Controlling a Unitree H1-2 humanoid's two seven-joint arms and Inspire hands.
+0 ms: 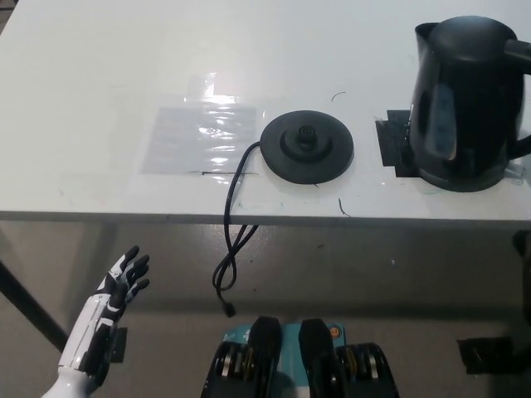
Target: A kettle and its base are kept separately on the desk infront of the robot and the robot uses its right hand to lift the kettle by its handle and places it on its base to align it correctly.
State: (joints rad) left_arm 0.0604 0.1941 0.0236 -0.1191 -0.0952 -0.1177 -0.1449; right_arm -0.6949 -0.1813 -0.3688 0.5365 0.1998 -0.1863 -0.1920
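At far right of the white desk (99, 99) stands the black kettle (466, 104), upright, w/ black tape marks (393, 143) showing beside it, well apart from its round base (307, 148) mid-desk; base cord (232, 249) hangs over the front edge. Right hand not visible, state can't be told. Left hand (116, 286) rests low, below desk edge, fingers spread, holding nothing.

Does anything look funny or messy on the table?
The kettle sits apart from its round base, partly off a black patch on the table. The base's cord dangles over the front edge, plugged into nothing. No spills.
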